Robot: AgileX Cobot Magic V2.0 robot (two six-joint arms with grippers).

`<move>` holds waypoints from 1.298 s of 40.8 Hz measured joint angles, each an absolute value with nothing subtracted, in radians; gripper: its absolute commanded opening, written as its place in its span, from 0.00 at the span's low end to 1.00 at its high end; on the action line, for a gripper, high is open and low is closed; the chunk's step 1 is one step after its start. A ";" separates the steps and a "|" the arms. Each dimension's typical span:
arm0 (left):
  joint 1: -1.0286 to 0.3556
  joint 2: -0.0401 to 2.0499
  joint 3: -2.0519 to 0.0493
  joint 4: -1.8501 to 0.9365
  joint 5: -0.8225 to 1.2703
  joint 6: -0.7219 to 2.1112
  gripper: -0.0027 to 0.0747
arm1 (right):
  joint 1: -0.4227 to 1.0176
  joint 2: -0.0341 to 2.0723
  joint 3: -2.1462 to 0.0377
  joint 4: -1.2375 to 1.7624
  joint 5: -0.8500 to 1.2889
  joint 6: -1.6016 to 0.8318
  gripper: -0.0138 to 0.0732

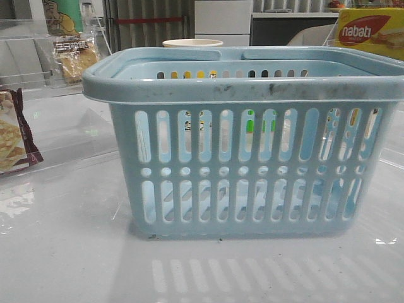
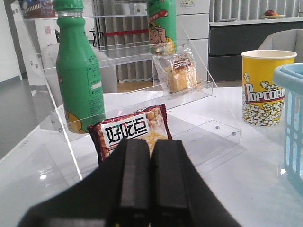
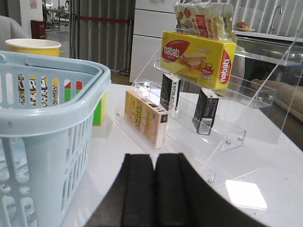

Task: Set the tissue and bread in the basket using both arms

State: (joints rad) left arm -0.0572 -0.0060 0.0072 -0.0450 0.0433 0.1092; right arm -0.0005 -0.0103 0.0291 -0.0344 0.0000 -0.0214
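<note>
- Light blue basket (image 1: 252, 158) standing upright in the middle of the white table (image 1: 69, 252), nearest the front camera, filling most of that view.
- Bread (image 2: 179, 72) in its clear bag on a step of the clear rack (image 2: 208, 85) at far left, below a green can (image 2: 161, 23); same bag visible at far left in the front view (image 1: 74, 58).
- Tissue, two small black packets (image 3: 206, 111) upright on the right-hand acrylic rack (image 3: 236, 137), under the yellow nabati box (image 3: 199, 56); which one counts, cannot tell.
- Left gripper (image 2: 150, 189) low over the table, pads pressed together, holding nothing, near a maroon-edged packet (image 2: 130, 132).
- Right gripper (image 3: 155, 194) likewise pinched closed and empty, just right of the basket.
- Popcorn cup (image 2: 262, 87) beyond the basket.
</note>
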 measured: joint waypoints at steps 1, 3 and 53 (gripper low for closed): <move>-0.057 -0.006 0.007 -0.045 0.043 0.109 0.16 | 0.000 -0.010 0.029 -0.034 0.000 -0.021 0.22; -0.057 -0.006 0.007 -0.045 0.043 0.109 0.16 | 0.000 -0.010 0.029 -0.034 0.000 -0.021 0.22; -0.057 -0.006 0.000 -0.030 -0.082 0.109 0.16 | 0.000 -0.010 0.029 -0.034 -0.032 -0.021 0.22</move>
